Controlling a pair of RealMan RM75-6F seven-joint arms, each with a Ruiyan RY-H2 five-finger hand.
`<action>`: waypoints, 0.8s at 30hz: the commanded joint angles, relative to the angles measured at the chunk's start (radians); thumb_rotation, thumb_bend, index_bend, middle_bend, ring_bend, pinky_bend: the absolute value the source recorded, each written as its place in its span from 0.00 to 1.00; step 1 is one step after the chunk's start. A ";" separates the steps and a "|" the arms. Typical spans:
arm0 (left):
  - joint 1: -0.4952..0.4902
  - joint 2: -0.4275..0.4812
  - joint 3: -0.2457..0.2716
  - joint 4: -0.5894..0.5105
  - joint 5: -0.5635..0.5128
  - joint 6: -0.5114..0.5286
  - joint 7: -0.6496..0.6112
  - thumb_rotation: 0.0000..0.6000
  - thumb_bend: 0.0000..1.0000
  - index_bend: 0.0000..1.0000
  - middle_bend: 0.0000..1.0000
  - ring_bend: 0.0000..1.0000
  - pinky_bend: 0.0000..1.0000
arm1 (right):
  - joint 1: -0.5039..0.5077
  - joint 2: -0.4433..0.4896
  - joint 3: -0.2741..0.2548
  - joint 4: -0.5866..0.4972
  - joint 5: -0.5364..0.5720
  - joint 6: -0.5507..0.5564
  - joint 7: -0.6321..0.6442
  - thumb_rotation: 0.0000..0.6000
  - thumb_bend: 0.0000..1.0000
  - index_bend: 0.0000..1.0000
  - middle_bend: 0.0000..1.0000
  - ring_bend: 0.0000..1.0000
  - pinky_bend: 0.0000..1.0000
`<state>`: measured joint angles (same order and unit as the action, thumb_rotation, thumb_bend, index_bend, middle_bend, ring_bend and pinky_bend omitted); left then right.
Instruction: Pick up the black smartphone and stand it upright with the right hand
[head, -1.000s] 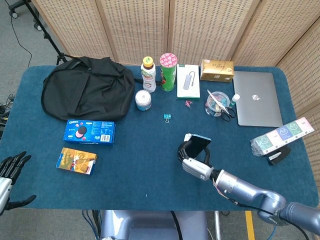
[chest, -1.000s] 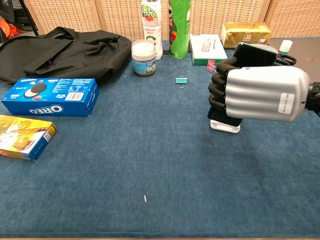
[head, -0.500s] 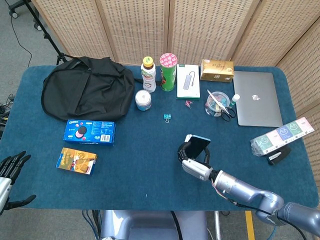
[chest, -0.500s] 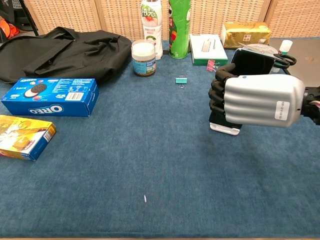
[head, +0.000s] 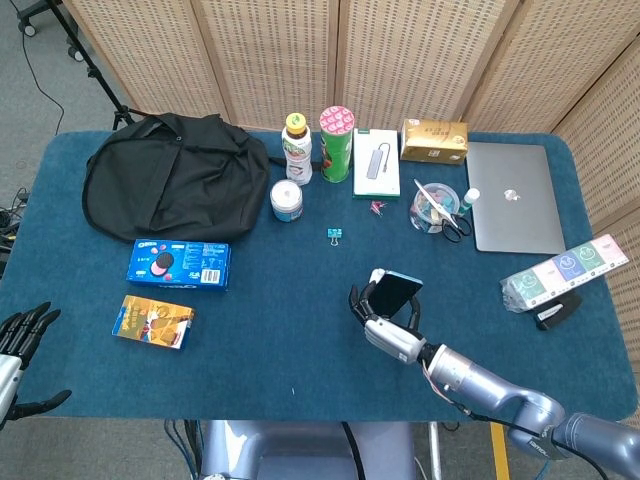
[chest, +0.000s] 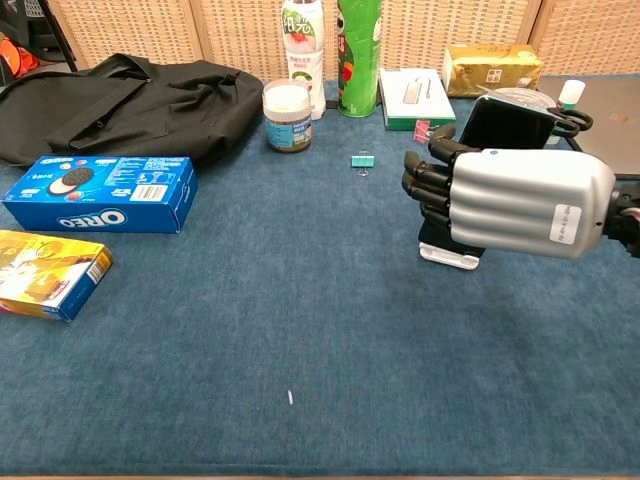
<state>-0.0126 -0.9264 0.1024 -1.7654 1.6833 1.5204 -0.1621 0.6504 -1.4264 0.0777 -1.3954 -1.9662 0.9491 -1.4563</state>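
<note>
Right hand (chest: 505, 205) fingers newly loosened, seemingly.

A slim black rectangular smartphone (head: 398, 290) stands upright, leaning slightly back, on a small white stand (chest: 449, 254) on the blue felt tabletop. In the chest view its dark glossy body (chest: 514, 121) rises above the silver back of the robot's right hand (chest: 500, 200), which hides its lower half; whether the fingers touch it cannot be told.
</note>
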 joint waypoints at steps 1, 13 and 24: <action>0.000 0.000 0.001 0.000 0.001 0.000 0.001 1.00 0.00 0.00 0.00 0.00 0.00 | -0.013 -0.004 0.002 -0.004 0.007 0.011 -0.018 1.00 0.16 0.30 0.14 0.10 0.28; -0.001 0.003 0.003 -0.003 0.001 -0.004 -0.001 1.00 0.00 0.00 0.00 0.00 0.00 | -0.046 -0.017 0.011 -0.026 0.046 0.023 -0.071 1.00 0.16 0.10 0.00 0.00 0.15; 0.001 0.007 0.000 0.000 0.000 0.004 -0.014 1.00 0.00 0.00 0.00 0.00 0.00 | -0.087 0.049 0.016 -0.123 0.041 0.143 0.020 1.00 0.16 0.09 0.00 0.00 0.15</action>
<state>-0.0124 -0.9200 0.1034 -1.7661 1.6830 1.5225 -0.1747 0.5791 -1.4036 0.0905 -1.4885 -1.9210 1.0470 -1.4804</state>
